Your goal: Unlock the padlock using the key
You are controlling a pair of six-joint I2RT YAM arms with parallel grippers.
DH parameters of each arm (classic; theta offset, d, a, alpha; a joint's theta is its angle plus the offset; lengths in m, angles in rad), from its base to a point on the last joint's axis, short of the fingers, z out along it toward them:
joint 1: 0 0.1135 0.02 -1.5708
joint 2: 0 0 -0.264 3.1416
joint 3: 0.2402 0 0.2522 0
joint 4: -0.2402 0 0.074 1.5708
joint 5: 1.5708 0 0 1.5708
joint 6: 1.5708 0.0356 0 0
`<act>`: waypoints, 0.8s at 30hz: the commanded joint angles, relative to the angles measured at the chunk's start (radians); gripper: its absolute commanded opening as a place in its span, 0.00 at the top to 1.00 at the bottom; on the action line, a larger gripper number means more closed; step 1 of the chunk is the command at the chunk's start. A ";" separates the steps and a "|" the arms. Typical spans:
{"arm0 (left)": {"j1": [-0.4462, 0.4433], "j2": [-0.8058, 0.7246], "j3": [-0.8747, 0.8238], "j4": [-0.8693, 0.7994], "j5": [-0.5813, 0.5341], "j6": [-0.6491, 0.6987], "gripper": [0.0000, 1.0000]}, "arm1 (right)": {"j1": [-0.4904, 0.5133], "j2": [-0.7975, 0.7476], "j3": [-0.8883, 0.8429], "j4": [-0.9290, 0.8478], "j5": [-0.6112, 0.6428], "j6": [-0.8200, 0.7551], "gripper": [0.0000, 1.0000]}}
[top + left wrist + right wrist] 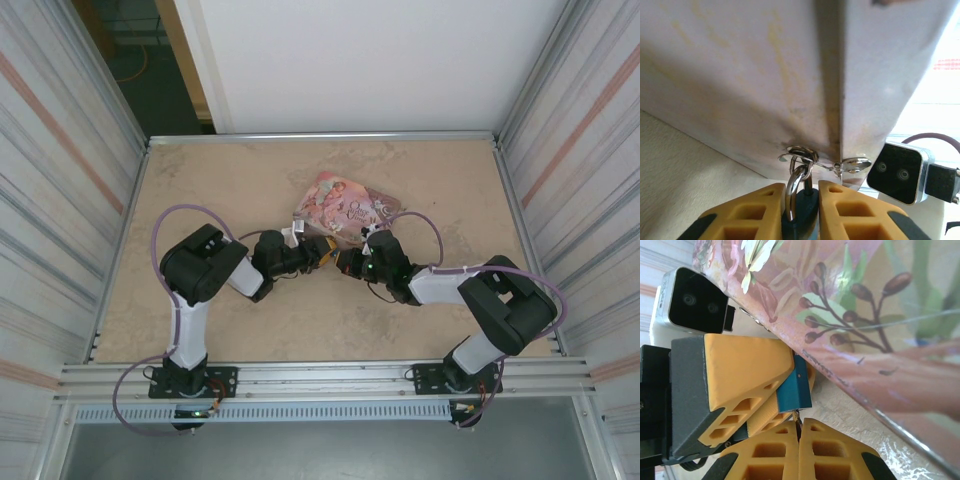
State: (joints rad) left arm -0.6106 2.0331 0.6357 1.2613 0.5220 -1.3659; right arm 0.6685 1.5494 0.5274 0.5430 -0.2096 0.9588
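At lower centre, the left tool (801,194) clamps the small blue padlock (801,212), its pale metal shackle (792,184) through the clasp (803,153) of the pink illustrated tin (870,315). The right tool (799,432) pinches a thin dark metal key (798,416) just below the padlock.

The right gripper (799,434) pinched the key (798,418) between closed yellow fingers, its tip just below the blue padlock (796,389). The left gripper (786,390) clamped that padlock beside the pink illustrated tin (865,315).

Glossy tin (880,315), matt-bodied padlock (795,389)
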 commanded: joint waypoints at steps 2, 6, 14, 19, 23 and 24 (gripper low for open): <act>-0.007 -0.020 0.011 0.009 -0.015 0.018 0.83 | 0.007 -0.020 0.028 0.086 -0.053 0.029 0.98; -0.008 -0.051 0.005 -0.029 -0.020 0.039 0.88 | 0.003 -0.031 0.020 0.085 -0.049 0.034 0.93; -0.008 -0.134 -0.002 -0.128 -0.038 0.075 0.97 | -0.003 -0.102 -0.025 0.035 -0.005 0.025 0.74; -0.008 -0.170 -0.001 -0.166 -0.043 0.074 1.00 | -0.006 -0.192 -0.043 -0.064 0.039 -0.024 0.66; -0.011 -0.208 0.002 -0.228 -0.046 0.076 1.00 | -0.004 -0.294 -0.038 -0.180 0.090 -0.098 0.61; -0.012 -0.217 0.002 -0.243 -0.048 0.076 1.00 | -0.004 -0.317 -0.036 -0.204 0.099 -0.117 0.60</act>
State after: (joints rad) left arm -0.6121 1.8866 0.6346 1.0237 0.4805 -1.3197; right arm 0.6670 1.2991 0.4973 0.4427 -0.1680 0.9245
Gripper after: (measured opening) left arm 0.131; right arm 0.393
